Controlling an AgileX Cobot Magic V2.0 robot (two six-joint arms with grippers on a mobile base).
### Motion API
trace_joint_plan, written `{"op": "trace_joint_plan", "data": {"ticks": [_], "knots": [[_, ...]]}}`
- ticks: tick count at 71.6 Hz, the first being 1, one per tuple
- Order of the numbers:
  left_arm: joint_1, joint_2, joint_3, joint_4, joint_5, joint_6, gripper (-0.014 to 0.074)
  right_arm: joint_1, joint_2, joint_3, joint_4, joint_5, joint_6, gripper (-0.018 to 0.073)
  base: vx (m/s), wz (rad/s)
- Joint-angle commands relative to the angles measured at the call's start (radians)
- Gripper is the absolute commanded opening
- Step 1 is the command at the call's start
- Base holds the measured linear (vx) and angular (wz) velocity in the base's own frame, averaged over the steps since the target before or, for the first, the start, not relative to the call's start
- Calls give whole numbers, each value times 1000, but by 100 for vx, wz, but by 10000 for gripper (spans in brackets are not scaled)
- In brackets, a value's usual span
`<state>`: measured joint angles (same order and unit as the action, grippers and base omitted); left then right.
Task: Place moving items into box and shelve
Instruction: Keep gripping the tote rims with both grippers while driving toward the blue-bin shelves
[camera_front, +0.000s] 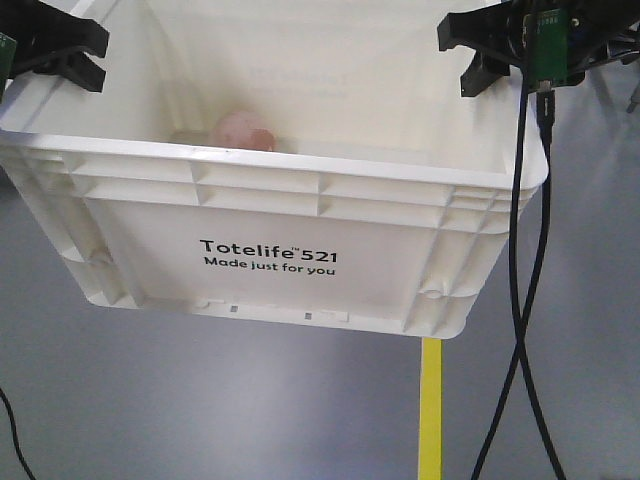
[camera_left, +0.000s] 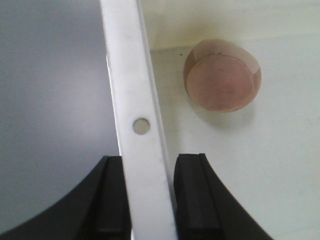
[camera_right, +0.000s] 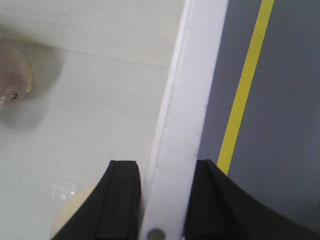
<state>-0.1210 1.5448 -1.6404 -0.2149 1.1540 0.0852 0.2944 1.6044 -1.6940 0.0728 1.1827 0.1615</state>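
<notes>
The box (camera_front: 270, 250) is nearest to the front camera, its cream-white wall with the black print "Totelife 521 Made just for you" turned to the lens and the grey floor (camera_front: 150, 400) showing below it. The left gripper (camera_front: 98, 60) sits on the left side of its rim and the right gripper (camera_front: 455, 60) on the right side. Between the two, inside the box, lies a pink ball (camera_front: 243, 130). Black cables (camera_front: 520, 300) hang down under the right gripper, just beside a yellow line (camera_front: 431, 410) on the floor. In the left wrist view, the two black fingers (camera_left: 192, 195) are closed on the white rim (camera_left: 135, 90), one on each side of it and touching it. A small round hole (camera_left: 141, 126) is in the rim just ahead of them. The pink ball rests on the box bottom, ahead of the inner finger, close to the far wall. In the right wrist view, the fingers (camera_right: 122, 200) clamp the opposite rim in the same way. The yellow line runs outside the outer finger. A cream round object (camera_right: 75, 215) lies just beside the inner finger, and the pink ball is farther ahead at the picture's left edge.
</notes>
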Motion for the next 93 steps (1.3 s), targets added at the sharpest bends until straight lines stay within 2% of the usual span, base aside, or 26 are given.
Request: {"op": "trace_joint_plan", "data": {"ticks": [1,57,93], "knots": [[-15,-60,-42,-139,-114,8,-17,11,-53,-44,98,-122,-30,-12,57,-21],[-15,-60,-42,-139,-113,8,-17,11,-53,-44,97,-124,-31,-12,56,-22],[-15,-60,-42,-139,-114,8,-17,11,-53,-44,98,-124,-31,-12,52,-39]]}}
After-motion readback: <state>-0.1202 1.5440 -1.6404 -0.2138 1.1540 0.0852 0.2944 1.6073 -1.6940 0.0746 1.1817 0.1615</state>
